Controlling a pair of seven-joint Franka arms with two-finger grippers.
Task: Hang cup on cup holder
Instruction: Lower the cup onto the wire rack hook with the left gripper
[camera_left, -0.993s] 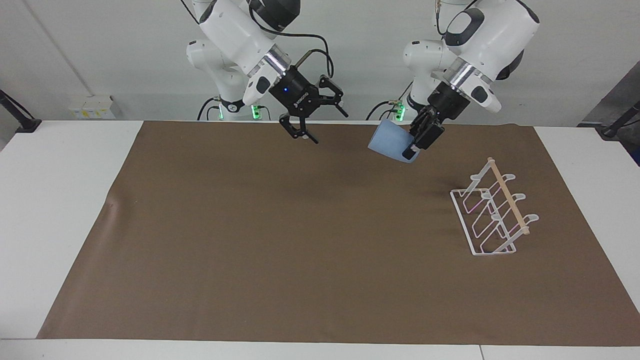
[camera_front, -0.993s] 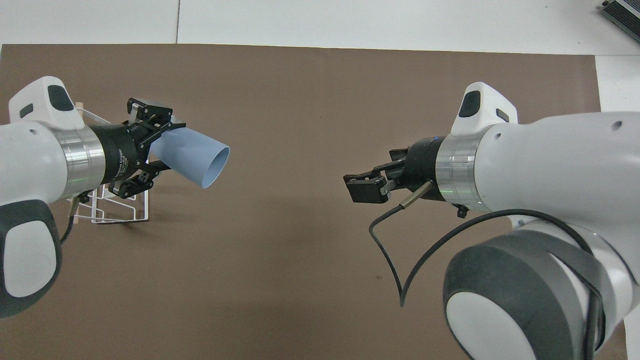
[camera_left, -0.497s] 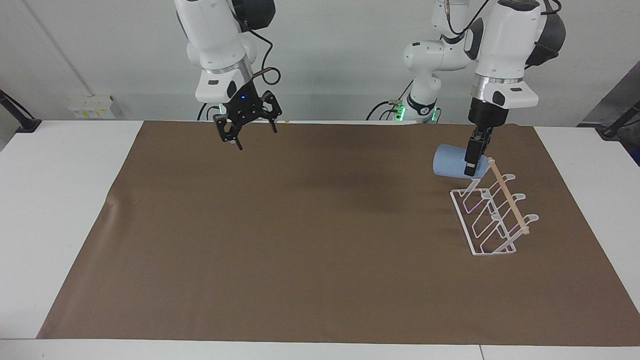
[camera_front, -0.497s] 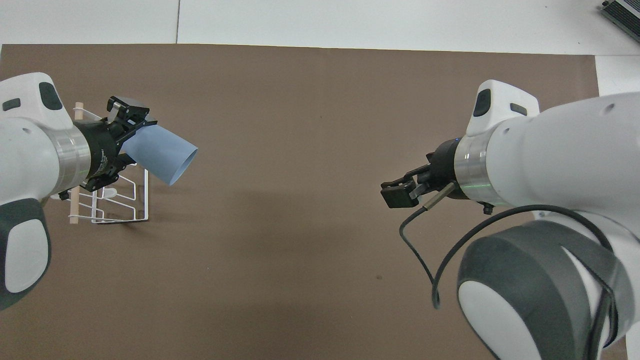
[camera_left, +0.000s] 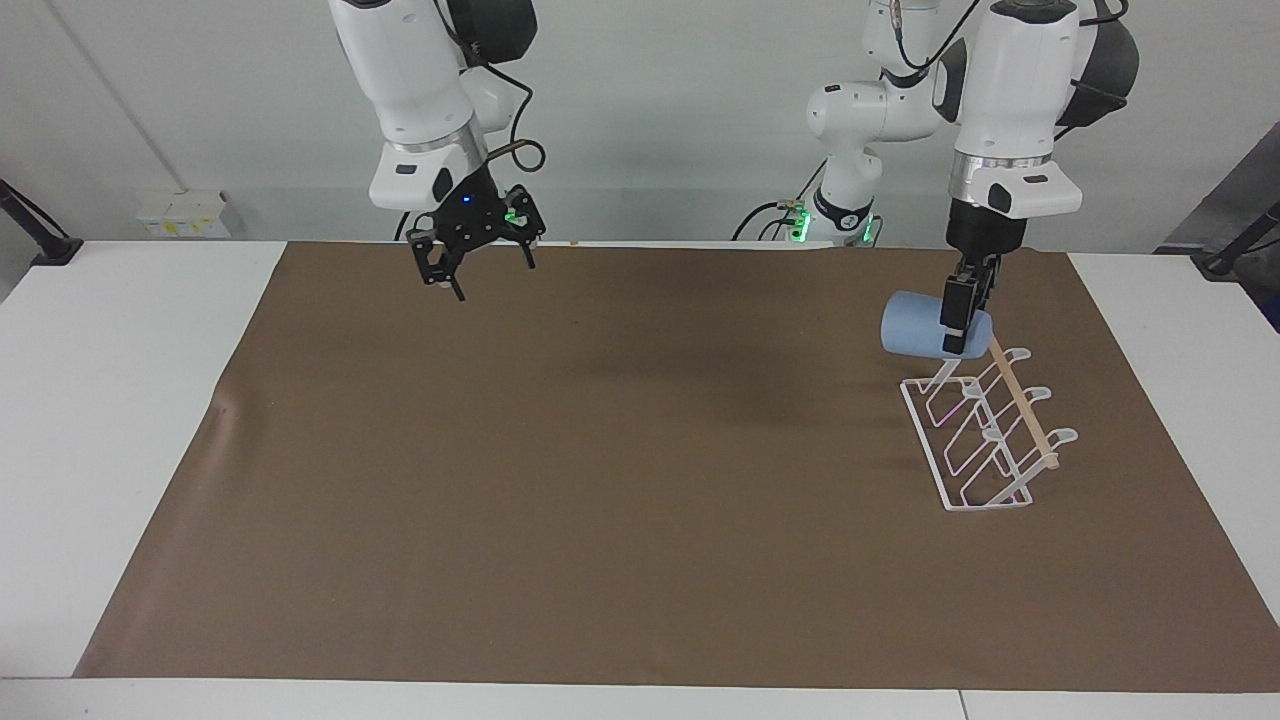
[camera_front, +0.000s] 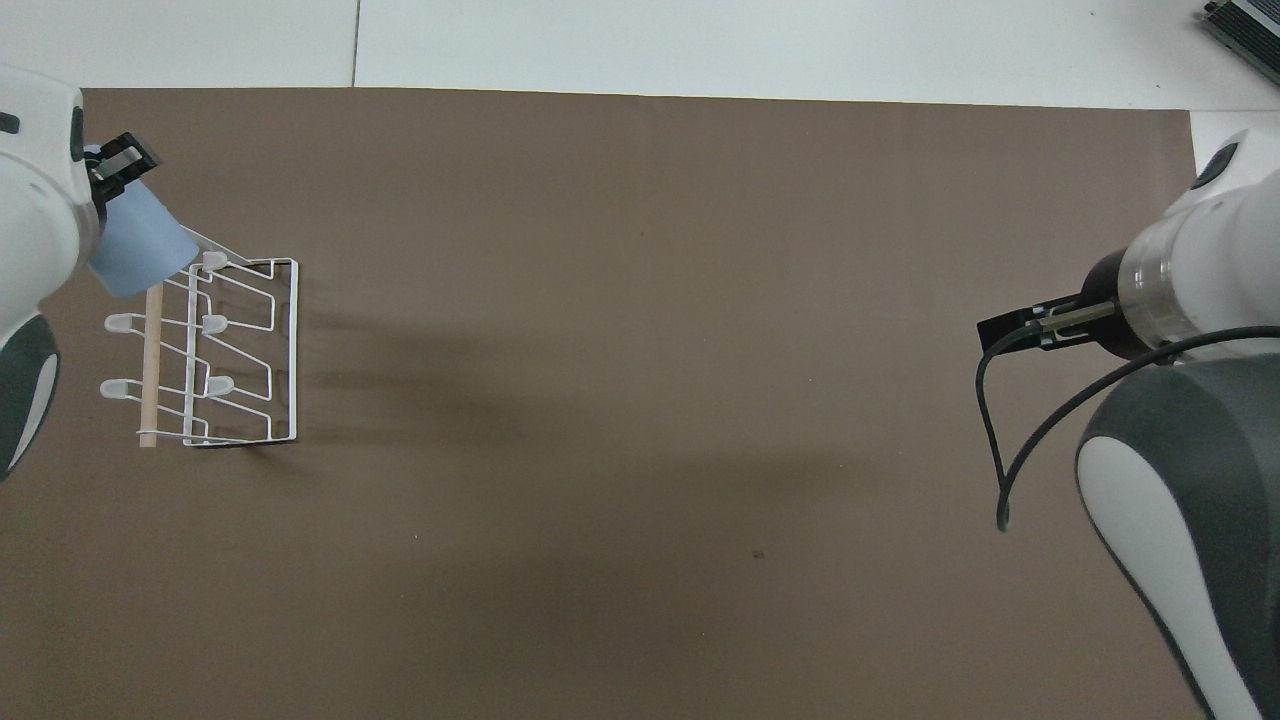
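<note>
**Over the rack's near end, the left gripper holds the cup**

Above the rack (camera_left: 985, 430), at the end of it nearest the robots, the left gripper (camera_left: 955, 328) hangs at a slant from its arm with its fingers (camera_left: 950, 318) clamped on the cup (camera_left: 912, 325). The cup is light blue and lies on its side in the air, gripped near one end, its body pointing toward the right arm's end of the table. Whether it touches the dowel (camera_left: 1020, 405) or a prong cannot be told. In the overhead view only part of the cup (camera_front: 135, 250) shows beside the arm, at the upper end of the rack (camera_front: 245, 350).

The rack stands on the brown mat (camera_left: 600, 480) toward the left arm's end of the table, its prongs empty.

The right gripper (camera_left: 472, 262) waits over the mat, well in from the edge nearest the robots, toward the right arm's end. Its fingers are spread apart and hold nothing.
</note>
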